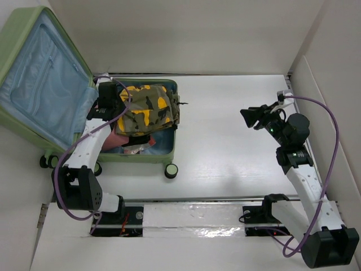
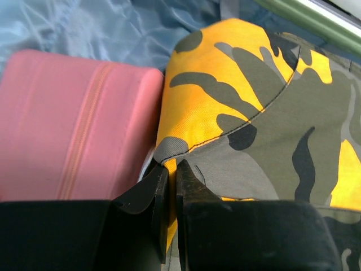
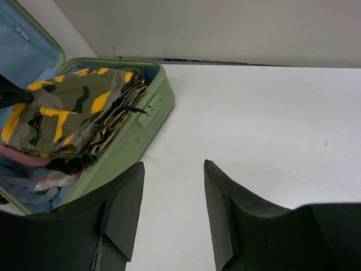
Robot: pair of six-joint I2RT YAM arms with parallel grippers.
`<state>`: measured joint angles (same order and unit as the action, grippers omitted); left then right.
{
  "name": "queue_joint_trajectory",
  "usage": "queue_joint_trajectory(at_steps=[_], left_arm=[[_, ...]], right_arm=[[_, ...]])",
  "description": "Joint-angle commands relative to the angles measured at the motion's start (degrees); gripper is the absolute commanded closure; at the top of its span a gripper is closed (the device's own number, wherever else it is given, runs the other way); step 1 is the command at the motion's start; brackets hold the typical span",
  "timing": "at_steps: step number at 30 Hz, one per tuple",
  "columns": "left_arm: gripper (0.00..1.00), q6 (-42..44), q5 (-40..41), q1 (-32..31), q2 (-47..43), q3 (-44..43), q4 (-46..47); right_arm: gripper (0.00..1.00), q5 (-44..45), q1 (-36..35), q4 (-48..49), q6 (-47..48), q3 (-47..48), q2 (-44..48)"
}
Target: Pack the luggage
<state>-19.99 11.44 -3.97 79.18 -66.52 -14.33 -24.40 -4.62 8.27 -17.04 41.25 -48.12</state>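
**Left gripper pinched on camo garment in luggage, right gripper open over table**

Left gripper [image 2: 171, 167] is down inside the luggage [image 1: 45, 90]. Its jaws are closed to a thin slit, with the tips on the near edge of the camo garment [image 2: 271, 130], and a fold of yellow fabric shows in the slit, so it looks pinched. The garment spreads ahead and to the right of the tips. A pink zip case [image 2: 73, 124] lies just left of the tips, touching the garment's edge. Pale blue lining [image 2: 113, 28] shows beyond both.

In the top view the luggage lies open flat, lid tipped back past the gripper. The garment fills the far part of the base, and one corner hangs over the side wall. A wheel [image 1: 171, 169] sits at the near corner.

Right gripper [image 3: 172, 209] has its jaws part open with nothing between them, only bare white table [image 3: 271, 130] under and ahead. The luggage is ahead and to its left, well apart.
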Motion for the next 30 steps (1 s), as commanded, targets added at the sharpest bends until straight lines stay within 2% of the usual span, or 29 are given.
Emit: queue_joint_trajectory(at_steps=[1,8,10,13,16,17,20,21,24,25,27,28,29,30], left_arm=[[1.0,2.4,10.6,0.7,0.1,-5.8,2.2],[1.0,3.3,18.1,0.7,5.1,-13.7,-0.7],[1.0,3.6,14.7,0.7,5.9,-13.6,-0.2],[1.0,3.7,15.4,-0.8,6.3,-9.3,2.5],[0.76,2.5,14.7,-1.4,7.4,-10.6,-0.3],[0.56,2.1,14.7,-1.4,7.3,-10.9,-0.9],[0.22,0.4,14.8,-1.4,4.9,-11.2,-1.8],[0.2,-0.2,15.4,-1.4,3.2,-11.3,-2.7],[0.2,-3.0,14.8,-1.4,-3.6,-9.7,-2.6],[0.22,-3.6,14.1,-1.4,-6.1,-8.8,-1.9],[0.29,-4.7,10.6,-1.4,-13.9,-4.8,1.7],[0.35,-4.8,9.3,-1.4,-16.7,-3.4,3.3],[0.52,-5.0,8.3,-1.4,-19.0,-0.5,4.7],[0.62,-5.9,8.2,-1.4,-23.0,0.6,5.9]], right_arm=[[0.47,0.1,-0.7,3.1,0.9,0.1,-0.4],[0.47,0.8,-0.7,3.1,1.0,0.0,-0.4],[0.47,0.1,-0.7,3.3,0.9,0.2,-0.9],[0.47,-0.5,-0.7,2.9,1.3,0.4,-1.4],[0.47,-0.3,-0.7,3.2,1.3,0.3,-1.7],[0.47,-0.6,-0.7,3.2,1.3,0.4,-1.9],[0.52,-0.9,-1.8,2.7,2.4,0.8,-2.4],[0.55,-0.6,-2.3,2.7,2.6,0.9,-2.9],[0.73,-0.2,-4.6,1.8,4.0,1.9,-3.8],[0.83,-0.2,-6.3,1.8,5.6,2.5,-4.5],[0.95,0.5,-8.9,0.8,6.7,3.5,-5.1],[1.0,0.9,-10.6,1.2,7.7,3.7,-5.6],[1.0,2.2,-14.5,1.6,8.2,4.0,-7.0],[1.0,3.1,-16.6,1.1,8.9,5.3,-7.9]])
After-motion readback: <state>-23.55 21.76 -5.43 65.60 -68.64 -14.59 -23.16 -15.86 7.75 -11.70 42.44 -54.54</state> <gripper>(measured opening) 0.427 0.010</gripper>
